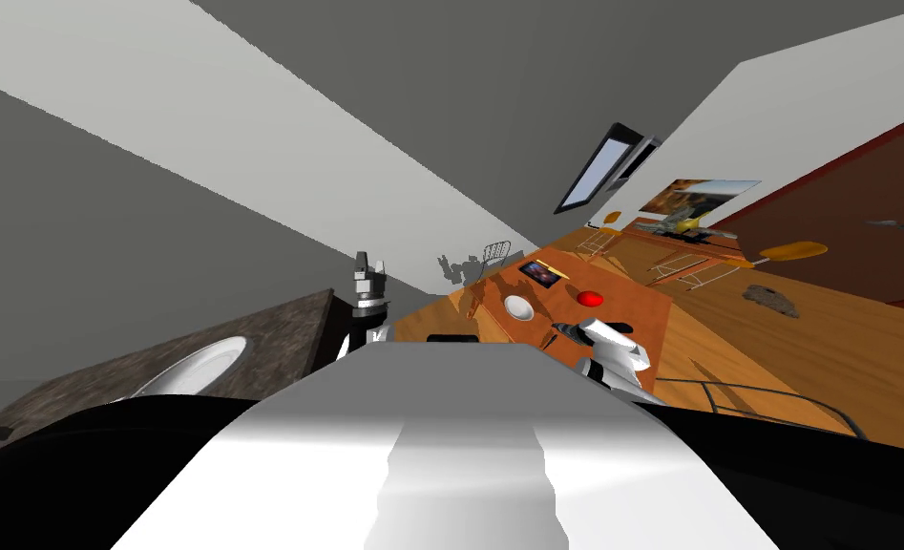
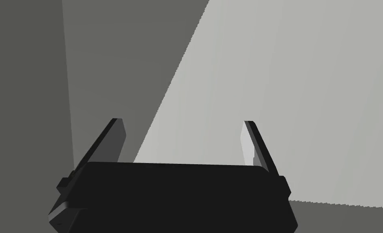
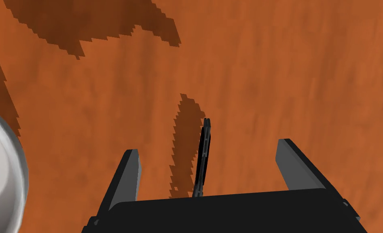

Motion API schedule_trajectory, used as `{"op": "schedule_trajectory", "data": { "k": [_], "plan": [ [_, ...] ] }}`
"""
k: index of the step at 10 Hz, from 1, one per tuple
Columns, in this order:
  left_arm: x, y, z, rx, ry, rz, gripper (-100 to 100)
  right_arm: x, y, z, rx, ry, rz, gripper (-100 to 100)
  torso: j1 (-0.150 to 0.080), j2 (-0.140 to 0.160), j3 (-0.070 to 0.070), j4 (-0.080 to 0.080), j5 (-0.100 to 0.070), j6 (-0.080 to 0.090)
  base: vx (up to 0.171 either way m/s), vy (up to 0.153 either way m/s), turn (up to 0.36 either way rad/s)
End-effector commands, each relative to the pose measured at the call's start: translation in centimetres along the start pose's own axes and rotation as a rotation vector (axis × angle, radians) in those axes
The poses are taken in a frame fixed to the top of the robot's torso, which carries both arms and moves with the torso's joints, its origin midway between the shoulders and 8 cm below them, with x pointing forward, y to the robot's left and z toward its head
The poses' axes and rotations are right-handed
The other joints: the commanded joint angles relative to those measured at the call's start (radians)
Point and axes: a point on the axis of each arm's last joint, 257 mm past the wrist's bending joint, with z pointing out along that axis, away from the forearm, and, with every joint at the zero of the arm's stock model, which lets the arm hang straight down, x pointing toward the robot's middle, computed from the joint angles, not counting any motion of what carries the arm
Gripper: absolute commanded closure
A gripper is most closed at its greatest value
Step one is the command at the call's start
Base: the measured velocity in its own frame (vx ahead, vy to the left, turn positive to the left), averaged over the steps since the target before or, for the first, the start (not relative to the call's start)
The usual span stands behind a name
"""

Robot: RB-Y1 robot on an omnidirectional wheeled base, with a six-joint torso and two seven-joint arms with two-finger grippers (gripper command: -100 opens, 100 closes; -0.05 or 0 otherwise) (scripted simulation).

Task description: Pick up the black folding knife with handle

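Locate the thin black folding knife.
The black folding knife lies on the orange-brown wooden table, between the right gripper's open fingers in the right wrist view, a white bowl nearby.

The right arm (image 1: 621, 355) reaches forward from beside the chest, with its white forearm low and slanted inward. The right gripper (image 3: 208, 146) at its end looks down along its fingers (image 3: 130, 170), which are spread wide with a broad gap between them. The left arm (image 1: 368, 306) is off to the left side and stands upright. The left gripper (image 2: 182, 121) points up and away, and its two thin fingers are also parted wide.
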Motion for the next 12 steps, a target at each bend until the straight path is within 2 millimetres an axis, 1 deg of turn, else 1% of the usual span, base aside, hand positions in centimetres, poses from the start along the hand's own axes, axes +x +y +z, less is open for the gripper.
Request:
{"op": "schedule_trajectory", "data": {
  "k": [1,2,3,4,5,6,8,9,11,12],
  "plan": [
    [0.0,0.0,0.0,0.0,0.0,0.0,0,-1.4,0.3,0.3,0.006,-0.045,0.032,-100,0.0,0.0,0.0,0.0,0.0,0.0,0.001,-0.034,0.063],
    [0.0,0.0,0.0,0.0,0.0,0.0,0,-3.1,0.4,0.5,0.014,-0.107,0.08,-100,0.0,0.0,0.0,0.0,0.0,0.0,0.002,-0.037,0.1],
    [0.0,0.0,0.0,0.0,0.0,0.0,0,-4.1,0.5,0.5,0.019,-0.146,0.122,-100,0.0,0.0,0.0,0.0,0.0,0.0,0.001,-0.049,0.147],
    [0.0,0.0,0.0,0.0,0.0,0.0,0,-4.8,0.5,0.6,0.02,-0.169,0.125,-100,-0.001,0.0,0.0,0.0,0.0,0.0,0.0,-0.043,0.05],
    [0.0,0.0,0.0,0.0,0.0,0.0,0,-6.4,0.6,0.6,0.024,-0.224,0.164,-100,0.0,0.0,0.0,0.0,0.0,0.001,0.0,-0.037,0.066],
    [0.0,0.0,0.0,0.0,0.0,0.0,0,-6.4,0.6,0.6,0.024,-0.225,0.164,-100,0.0,0.0,0.0,0.0,0.0,0.0,0.002,-0.026,0.044],
    [0.0,0.0,0.0,0.0,0.0,0.0,0,-9.1,0.8,0.3,0.027,-0.321,0.228,-100,0.001,0.0,0.0,0.0,0.0,0.0,0.002,-0.033,0.081],
    [0.0,0.0,0.0,0.0,0.0,0.0,0,-9.1,0.8,0.3,0.027,-0.321,0.228,-100,0.0,0.0,0.0,0.0,0.0,0.0,0.004,-0.036,0.037],
    [0.0,0.0,0.0,0.0,0.0,0.0,0,-11.0,1.0,0.0,0.026,-0.392,0.271,-100,0.0,0.0,0.0,0.0,0.0,0.0,0.0,-0.032,0.047],
    [0.0,0.0,0.0,0.0,0.0,0.0,0,-11.7,1.0,-0.2,0.025,-0.416,0.285,-100,0.0,0.0,0.0,0.0,0.0,0.001,0.0,-0.036,0.051]
  ]
}}
